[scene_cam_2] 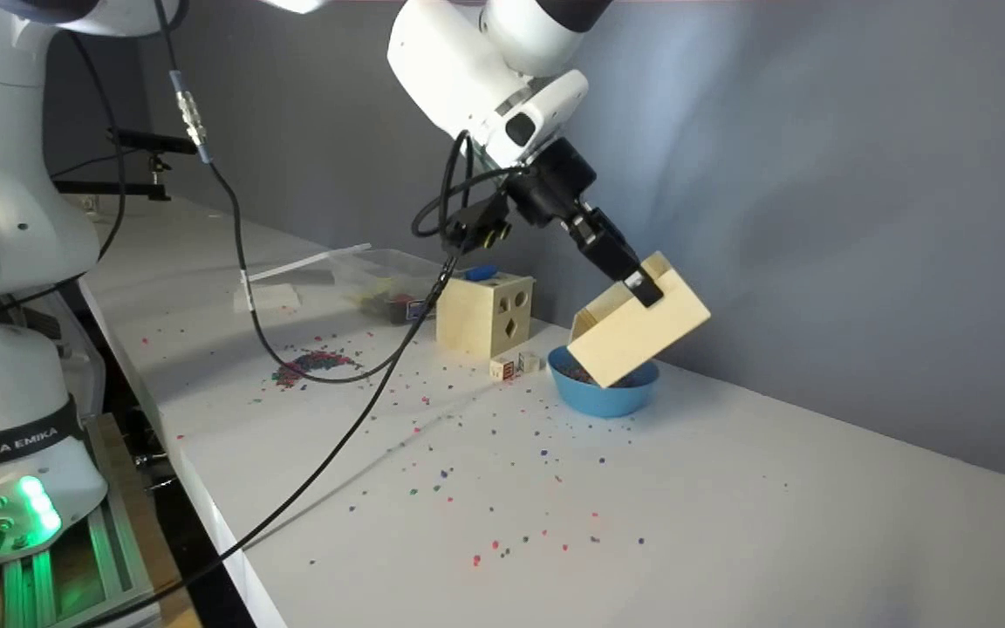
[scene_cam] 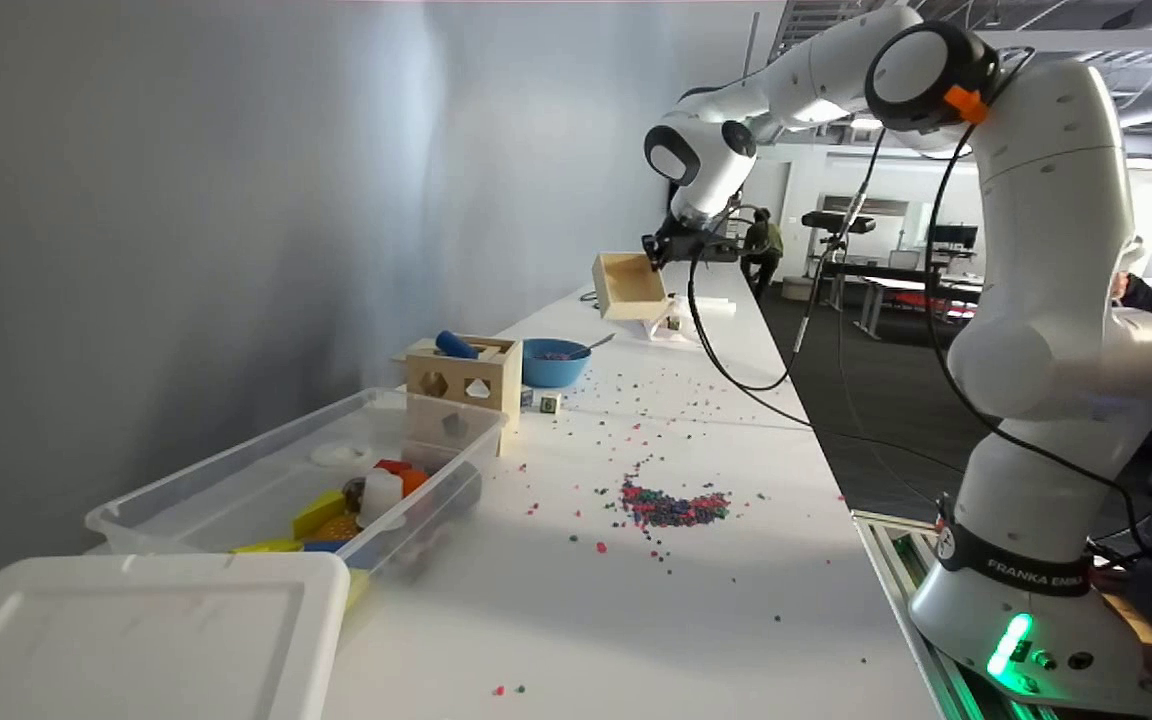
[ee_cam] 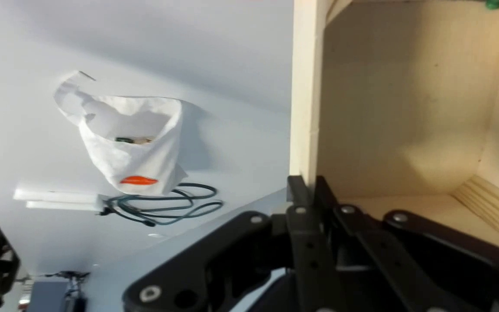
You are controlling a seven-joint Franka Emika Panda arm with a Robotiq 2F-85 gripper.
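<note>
Your gripper (ee_cam: 308,186) is pinching one thin wall of an open wooden box (scene_cam_2: 638,336), its fingers (ee_cam: 296,190) nearly together, one on each face of that wall. You are holding the box tilted in the air, off the white table (scene_cam_2: 773,506). In an exterior view its lower corner is showing in front of the mouth of a blue bowl (scene_cam_2: 603,403); whether it is hanging directly over the bowl, I cannot tell. The bowl is holding small colored beads (scene_cam_2: 579,375), and a utensil (scene_cam: 598,343) is leaning out over its rim.

In an exterior view, a wooden shape sorter (scene_cam: 455,390) is standing just left of the bowl, a blue cylinder (scene_cam: 456,345) resting on top. Two letter blocks (scene_cam: 549,404) are sitting just on the bowl's near side. Nearer, a heap (scene_cam: 673,508) of similar beads is lying, with others scattered around it. At the left, a clear bin (scene_cam: 236,453) is holding colored toys (scene_cam: 378,497), and a white lid (scene_cam: 136,640) is filling the near left corner.

In the wrist view, a white bag (ee_cam: 128,162) is sitting left of the box, beside a dark cable (ee_cam: 176,198).
</note>
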